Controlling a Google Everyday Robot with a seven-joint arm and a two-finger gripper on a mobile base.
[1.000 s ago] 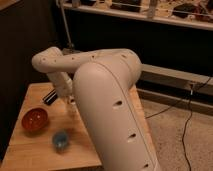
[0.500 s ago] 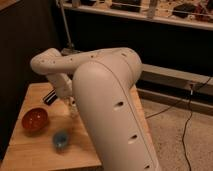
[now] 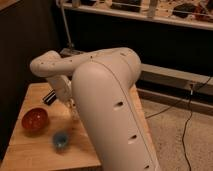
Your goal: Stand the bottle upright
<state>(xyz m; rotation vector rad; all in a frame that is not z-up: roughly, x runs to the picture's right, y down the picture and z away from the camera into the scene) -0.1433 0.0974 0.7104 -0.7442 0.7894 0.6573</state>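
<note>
The white arm folds back over the wooden table, elbow bent left, its gripper hanging behind the forearm, jaws slightly apart. The bottle is hidden from view. A red bowl sits nearby.

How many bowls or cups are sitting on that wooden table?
2: a red bowl near the table's left edge, and a small blue cup in front of it, to its right. The robot's arm covers much of the table and its hand, so more may be hidden.
</note>
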